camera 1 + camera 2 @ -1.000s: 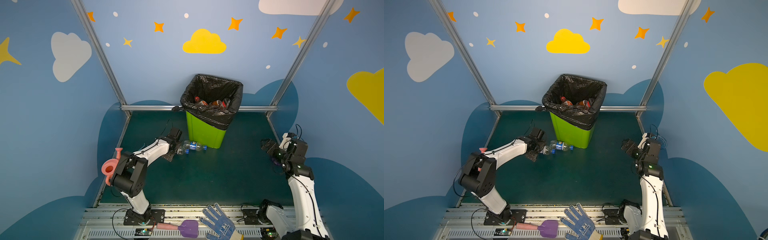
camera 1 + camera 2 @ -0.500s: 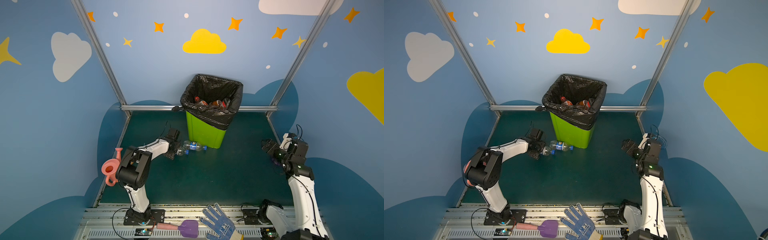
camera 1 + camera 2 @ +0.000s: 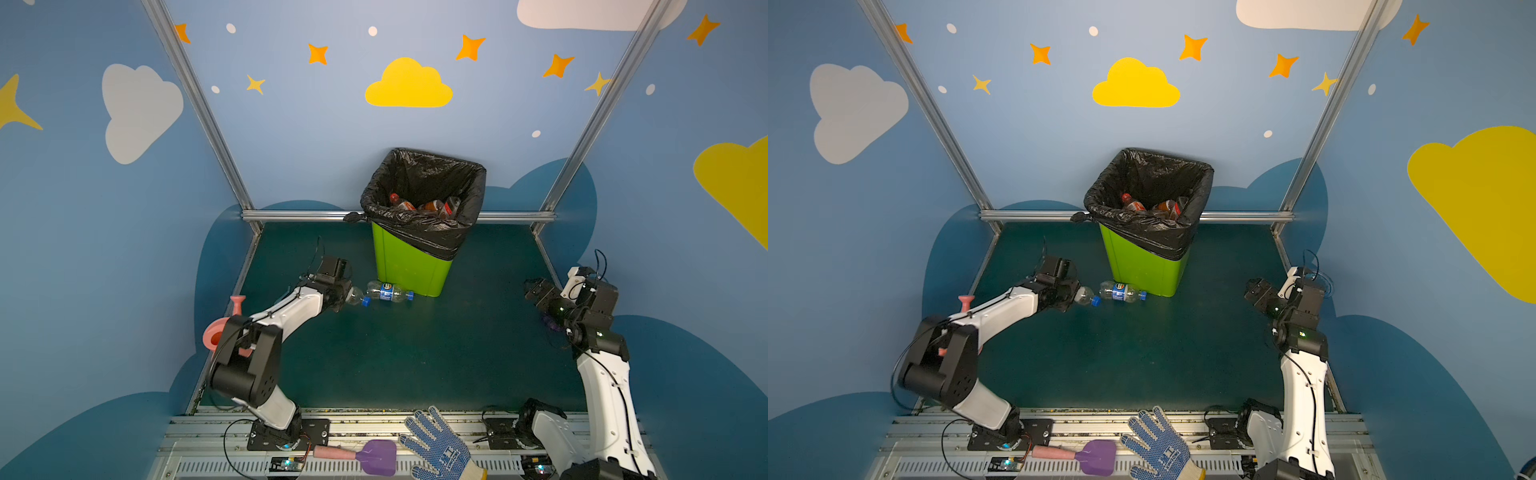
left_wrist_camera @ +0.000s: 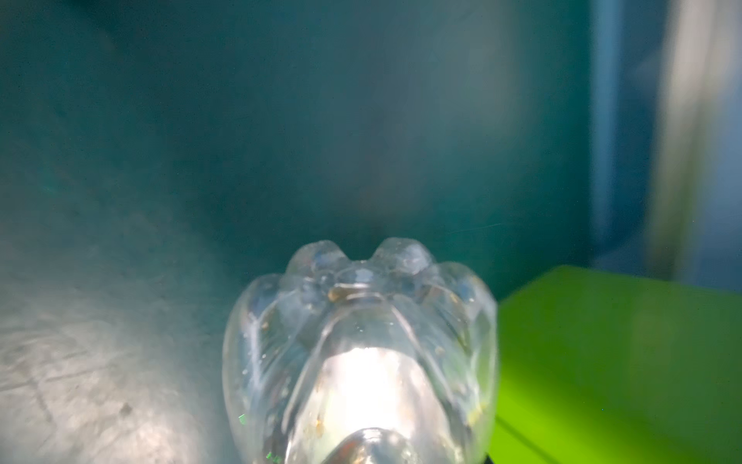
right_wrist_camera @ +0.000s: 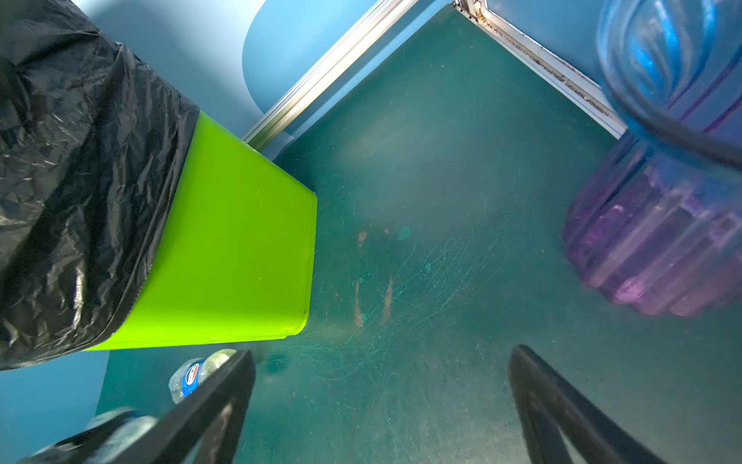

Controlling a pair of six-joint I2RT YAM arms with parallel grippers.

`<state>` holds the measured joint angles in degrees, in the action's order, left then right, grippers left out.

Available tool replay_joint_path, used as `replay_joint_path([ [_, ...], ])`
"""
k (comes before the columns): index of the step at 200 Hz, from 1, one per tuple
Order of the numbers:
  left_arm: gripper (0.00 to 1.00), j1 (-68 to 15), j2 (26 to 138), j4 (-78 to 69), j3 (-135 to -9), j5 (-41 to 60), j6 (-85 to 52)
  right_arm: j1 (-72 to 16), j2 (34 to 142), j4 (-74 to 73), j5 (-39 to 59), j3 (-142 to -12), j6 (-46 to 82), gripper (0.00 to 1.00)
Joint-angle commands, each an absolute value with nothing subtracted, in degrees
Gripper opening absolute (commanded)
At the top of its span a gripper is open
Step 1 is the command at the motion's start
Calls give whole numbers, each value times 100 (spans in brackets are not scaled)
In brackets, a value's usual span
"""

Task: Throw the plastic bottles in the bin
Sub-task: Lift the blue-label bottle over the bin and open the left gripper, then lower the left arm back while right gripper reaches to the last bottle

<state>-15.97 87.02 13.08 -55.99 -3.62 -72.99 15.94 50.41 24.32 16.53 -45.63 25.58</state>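
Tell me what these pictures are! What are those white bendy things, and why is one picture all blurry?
Those are two robot arms, each ending in a gripper like two fingers. The two wide pictures come from a two-eyed camera high up, looking down at everything. The other two come from little cameras on the arms' wrists. The blurry one sits just behind a clear bottle that the left gripper is squeezing. The right gripper is open and empty. On the green floor lies a bottle with a blue label, beside the green bin, which has more bottles inside. There is also a pink watering can and a purple-blue vase.
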Motion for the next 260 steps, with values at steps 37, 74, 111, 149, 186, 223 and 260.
replay_joint_path([
  [37,50,-902,6252,1191,-7136,-1723,-4504,1630,5002,2470,1696,-4723,2482,97],
  [74,53,-827,6057,440,-8624,-1716,-3392,1636,5004,2343,1833,-4823,2628,97],
  [111,54,-1587,7871,377,-9949,-525,-3676,1632,4940,2337,1989,-4904,2678,97],
  [149,78,-2831,12096,4187,-15542,59,-2823,1634,4920,2406,2142,-5037,2723,97],
  [186,100,-2896,11554,2794,-15406,-615,-2433,1650,4639,2606,2030,-5098,2576,97],
  [223,100,-2931,10040,1639,-13675,-1079,-1759,1626,4617,2495,2272,-4940,2682,97],
  [260,100,-2922,9064,1236,-12209,-1170,-1563,1520,4733,2062,2625,-4681,3016,96],
])
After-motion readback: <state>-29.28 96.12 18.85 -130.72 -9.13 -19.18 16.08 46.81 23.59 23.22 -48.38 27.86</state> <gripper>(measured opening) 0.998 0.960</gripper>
